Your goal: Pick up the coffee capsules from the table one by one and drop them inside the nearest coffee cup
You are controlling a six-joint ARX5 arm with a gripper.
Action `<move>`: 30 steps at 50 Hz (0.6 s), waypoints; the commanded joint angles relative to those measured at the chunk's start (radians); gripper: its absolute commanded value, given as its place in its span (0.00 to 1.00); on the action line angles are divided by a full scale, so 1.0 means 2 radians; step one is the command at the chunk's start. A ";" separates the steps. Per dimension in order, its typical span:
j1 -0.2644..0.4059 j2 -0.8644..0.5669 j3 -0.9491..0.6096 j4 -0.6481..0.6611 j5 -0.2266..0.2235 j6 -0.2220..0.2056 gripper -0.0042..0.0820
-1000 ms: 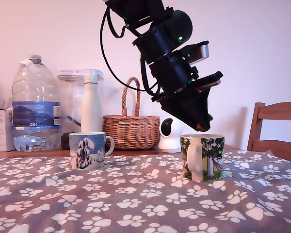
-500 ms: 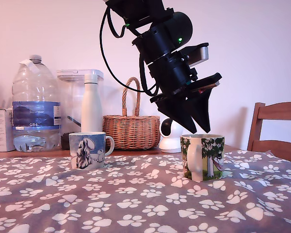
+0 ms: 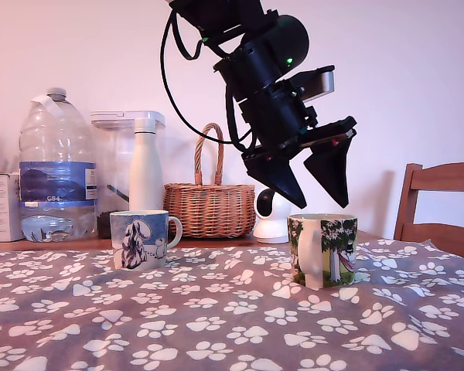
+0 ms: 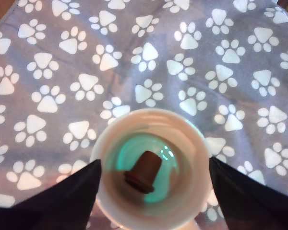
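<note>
You are at the drop step, and it looks done: your gripper (image 3: 315, 189) hangs just above the coffee cup (image 3: 323, 249) with its two black fingers (image 3: 329, 171) spread wide and nothing between them. In the wrist view a brown coffee capsule (image 4: 143, 171) lies on its side at the bottom of the cup, right under the gap between the fingers, so I judge this one is in. The cup is white with a white handle and green leafy trees with pale trunks on its side (the inside looks a bit green near the bottom). It stands upright on the table (image 3: 216, 325), which is covered by a grey-mauve cloth with white paw prints. A second mug (image 3: 141, 238), blue and white, stands well off toward the exterior view's left of the gripper, and it is not the one you want. No other capsule shows on the cloth in either view, so I cannot tell if any are left. Your next move, I think, is to lift straight up so the fingers do not bump the rim, then look around the cloth for another capsule and keep the fingers wide as you go to it.
</note>
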 commanded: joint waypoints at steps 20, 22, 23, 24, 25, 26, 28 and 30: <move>-0.010 -0.017 -0.002 0.044 0.001 -0.001 0.02; -0.010 -0.021 -0.002 0.048 0.001 -0.001 0.02; -0.010 -0.024 -0.003 0.050 0.001 -0.001 0.02; -0.010 -0.027 -0.003 0.054 0.001 -0.001 0.02; -0.010 -0.029 -0.005 0.058 0.001 -0.001 0.02; -0.010 -0.032 -0.006 0.064 0.001 -0.001 0.02; -0.010 -0.040 -0.012 0.074 0.001 -0.001 0.02; -0.010 -0.047 -0.020 0.090 0.001 -0.001 0.02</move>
